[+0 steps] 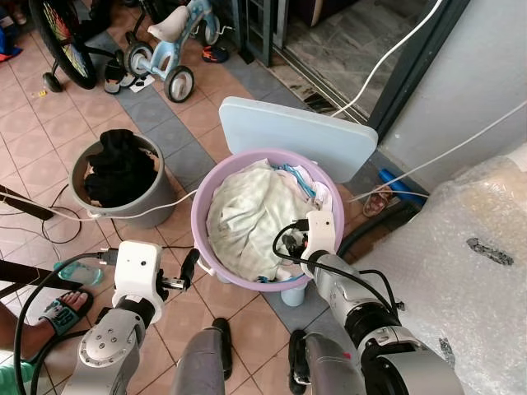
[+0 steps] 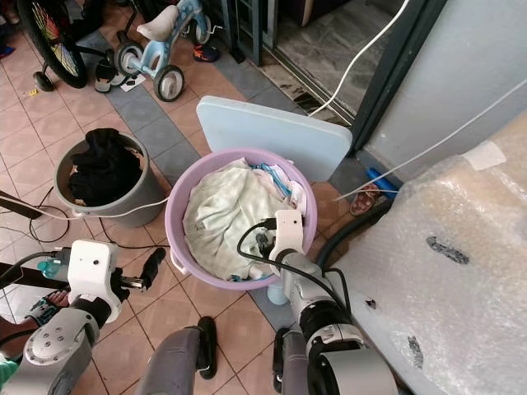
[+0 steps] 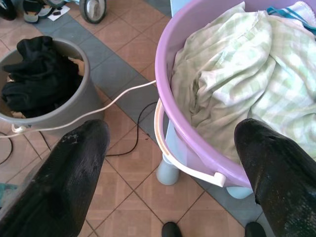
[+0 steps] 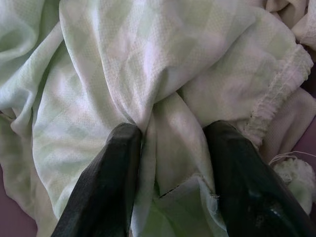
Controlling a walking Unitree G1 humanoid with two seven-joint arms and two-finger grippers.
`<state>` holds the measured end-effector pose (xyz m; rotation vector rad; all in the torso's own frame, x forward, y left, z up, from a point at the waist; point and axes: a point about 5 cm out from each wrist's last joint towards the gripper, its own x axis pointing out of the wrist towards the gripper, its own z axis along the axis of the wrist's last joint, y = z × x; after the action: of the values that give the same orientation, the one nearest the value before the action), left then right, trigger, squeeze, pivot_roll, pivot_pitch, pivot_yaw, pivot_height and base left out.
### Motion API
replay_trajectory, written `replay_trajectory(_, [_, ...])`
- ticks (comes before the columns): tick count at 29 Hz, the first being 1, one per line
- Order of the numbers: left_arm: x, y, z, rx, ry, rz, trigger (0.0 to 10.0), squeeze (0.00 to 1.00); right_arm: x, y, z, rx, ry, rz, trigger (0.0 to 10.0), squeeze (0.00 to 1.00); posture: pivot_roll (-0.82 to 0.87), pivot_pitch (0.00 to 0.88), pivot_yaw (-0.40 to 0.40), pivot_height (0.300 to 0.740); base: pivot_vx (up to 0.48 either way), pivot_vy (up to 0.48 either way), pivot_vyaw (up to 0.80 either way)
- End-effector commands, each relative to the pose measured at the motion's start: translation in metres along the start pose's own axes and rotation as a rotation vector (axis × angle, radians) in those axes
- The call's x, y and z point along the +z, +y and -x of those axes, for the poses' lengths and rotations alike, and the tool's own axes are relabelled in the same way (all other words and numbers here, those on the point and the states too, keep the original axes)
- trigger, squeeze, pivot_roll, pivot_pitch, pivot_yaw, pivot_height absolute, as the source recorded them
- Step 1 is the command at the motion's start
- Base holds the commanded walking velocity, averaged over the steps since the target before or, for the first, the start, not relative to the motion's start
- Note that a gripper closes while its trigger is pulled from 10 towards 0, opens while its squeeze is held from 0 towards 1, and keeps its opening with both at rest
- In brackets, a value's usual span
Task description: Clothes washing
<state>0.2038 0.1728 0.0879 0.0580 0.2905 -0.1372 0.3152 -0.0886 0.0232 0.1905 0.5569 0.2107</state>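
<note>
**Right gripper down in the washing, left gripper waiting outside the tub**

The right gripper [image 4: 170, 170] is pushed into the pale green checked cloth [image 1: 247, 216] that fills the lilac tub [image 1: 202, 239]. Its jaws stand partly open, a fold of the cloth bunched up between the two fingers [image 4: 106, 182] and touching both; whether that fold is truly pinched cannot be told. A frayed white hem runs beside one finger.

The left gripper [image 3: 170, 173] hangs just outside the tub's near-left rim, above the tiled floor [image 1: 49, 140]. Its jaws are wide apart and hold nothing; the tub's white handle [image 3: 182, 158] lies between them in the wrist view.

The tub stands on a low pale blue piece of plastic furniture, with a pale blue board [image 1: 296, 136] leaning behind it. The cloth lies crumpled with no clear long axis; a white and teal garment [image 1: 300, 181] shows at the far side. To the robot's left sits a grey bucket [image 1: 152, 193] of black clothes [image 1: 119, 169]. A sandal [image 1: 62, 311] at the left carries lettering too small to read.
</note>
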Motion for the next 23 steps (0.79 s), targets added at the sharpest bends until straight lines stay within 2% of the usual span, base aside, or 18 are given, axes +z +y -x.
replay_trajectory(1, [-0.007,0.000,0.001,0.008,0.026,-0.008,10.0,0.00,-0.008,0.005,0.000,0.014,0.024,-0.038,0.0,0.00,0.15,0.248,0.017,0.740,0.000,0.000,0.00])
replay_trajectory(6, [-0.006,-0.001,-0.002,0.009,0.019,-0.006,10.0,0.00,0.000,0.009,-0.002,0.032,-0.005,-0.100,0.0,0.00,0.14,0.242,0.013,0.740,0.000,0.000,0.00])
replay_trajectory(7, [-0.005,-0.003,-0.005,0.006,0.012,-0.003,10.0,0.00,0.012,0.011,-0.003,0.049,-0.045,-0.149,0.0,0.00,0.13,0.237,0.011,0.740,0.000,0.000,0.00])
replay_trajectory(8, [-0.005,-0.004,-0.006,0.005,0.009,-0.002,10.0,0.00,0.015,0.011,-0.004,0.053,-0.057,-0.160,0.0,0.00,0.13,0.236,0.010,0.740,0.000,0.000,0.00])
replay_trajectory(18, [-0.005,-0.005,-0.014,0.009,-0.006,-0.001,10.0,0.00,0.035,0.005,-0.005,0.067,-0.125,-0.236,0.0,0.00,0.11,0.221,-0.001,0.740,0.000,0.000,0.00])
replay_trajectory(21, [-0.004,-0.006,-0.019,0.012,-0.019,0.001,10.0,0.00,0.059,0.005,-0.003,0.096,-0.220,-0.244,0.0,0.00,0.10,0.207,-0.005,0.740,0.000,0.000,0.00])
replay_trajectory(23, [-0.004,-0.006,-0.020,0.012,-0.023,0.002,10.0,0.00,0.064,0.006,-0.002,0.103,-0.243,-0.243,0.0,0.00,0.10,0.207,-0.005,0.740,0.000,0.000,0.00])
